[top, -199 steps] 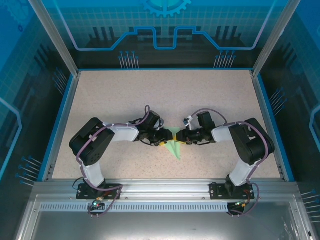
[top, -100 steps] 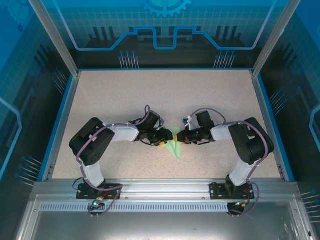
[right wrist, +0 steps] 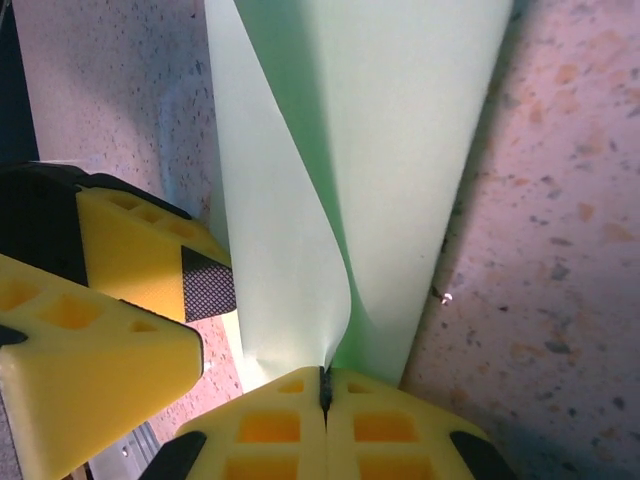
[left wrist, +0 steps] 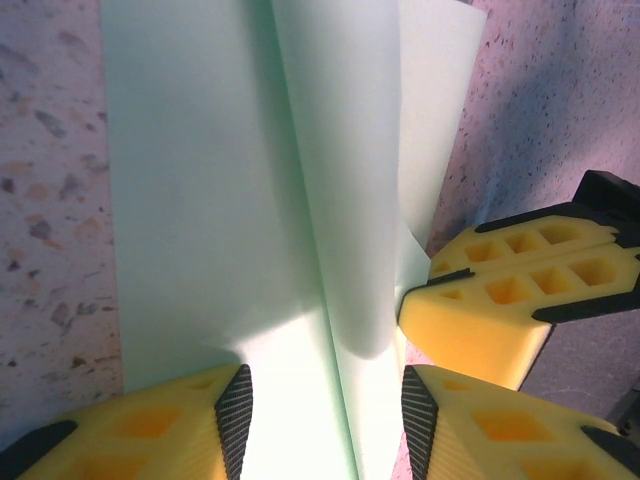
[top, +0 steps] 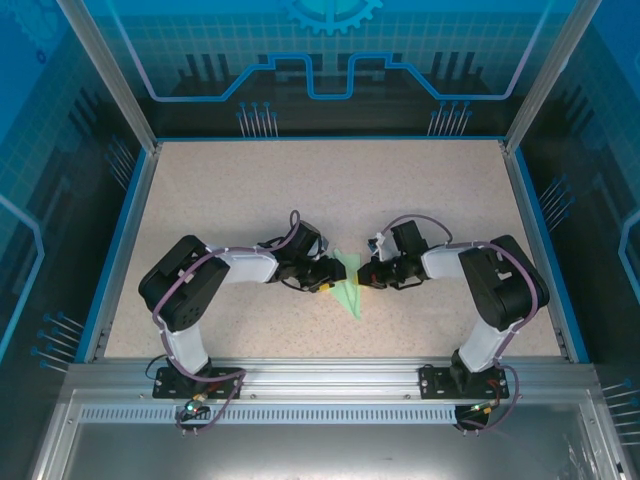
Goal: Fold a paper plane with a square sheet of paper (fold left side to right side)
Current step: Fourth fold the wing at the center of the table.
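While right gripper [right wrist: 325,388] pinches raised flap [right wrist: 285,230] of paper plane [top: 349,285], left gripper [left wrist: 325,400] jaws apart, straddling crease [left wrist: 300,200]. Plane at table [top: 250,200] centre between both, long axis far-to-near, nose toward near edge; fold likely crosswise, rightward.

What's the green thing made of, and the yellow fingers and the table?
The paper plane looks like thin matte paper: it curls and holds creases. The yellow fingers seem moulded plastic or rubber, with hollow pockets. The table looks like speckled laminate, perhaps.
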You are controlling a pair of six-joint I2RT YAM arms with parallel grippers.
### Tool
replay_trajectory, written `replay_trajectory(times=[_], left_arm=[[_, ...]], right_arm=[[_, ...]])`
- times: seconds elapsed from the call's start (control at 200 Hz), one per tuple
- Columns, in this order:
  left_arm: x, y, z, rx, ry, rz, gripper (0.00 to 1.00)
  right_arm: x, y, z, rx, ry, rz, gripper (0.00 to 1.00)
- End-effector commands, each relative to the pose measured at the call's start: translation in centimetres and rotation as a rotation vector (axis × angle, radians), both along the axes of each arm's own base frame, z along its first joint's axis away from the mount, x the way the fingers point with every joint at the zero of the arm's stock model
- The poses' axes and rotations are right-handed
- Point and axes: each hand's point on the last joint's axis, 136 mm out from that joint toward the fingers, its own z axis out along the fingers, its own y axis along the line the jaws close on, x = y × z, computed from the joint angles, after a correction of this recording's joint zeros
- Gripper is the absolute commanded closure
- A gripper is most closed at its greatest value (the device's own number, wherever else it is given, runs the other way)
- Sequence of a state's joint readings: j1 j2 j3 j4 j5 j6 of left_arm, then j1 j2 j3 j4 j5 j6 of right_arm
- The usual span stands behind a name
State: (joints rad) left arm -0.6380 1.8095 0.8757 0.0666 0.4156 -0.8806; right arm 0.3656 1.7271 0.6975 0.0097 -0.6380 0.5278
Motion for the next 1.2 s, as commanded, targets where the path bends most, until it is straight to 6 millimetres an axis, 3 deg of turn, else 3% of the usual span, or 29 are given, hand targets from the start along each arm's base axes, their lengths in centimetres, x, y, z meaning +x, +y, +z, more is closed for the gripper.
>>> replay_trajectory(times=[0.0, 1.195], left_arm=[[-0.91, 1.05, -2.34, 0.081, 0.039, -0.012, 0.53], [-1.10, 1.20, -2.40, 0.082, 0.040, -0.013, 0.53]], right_arm=[[0.33, -0.42, 0.36, -0.028, -0.017, 0.007, 0.96], [0.90, -1.20, 0.01, -0.090, -0.035, 0.011, 0.96]])
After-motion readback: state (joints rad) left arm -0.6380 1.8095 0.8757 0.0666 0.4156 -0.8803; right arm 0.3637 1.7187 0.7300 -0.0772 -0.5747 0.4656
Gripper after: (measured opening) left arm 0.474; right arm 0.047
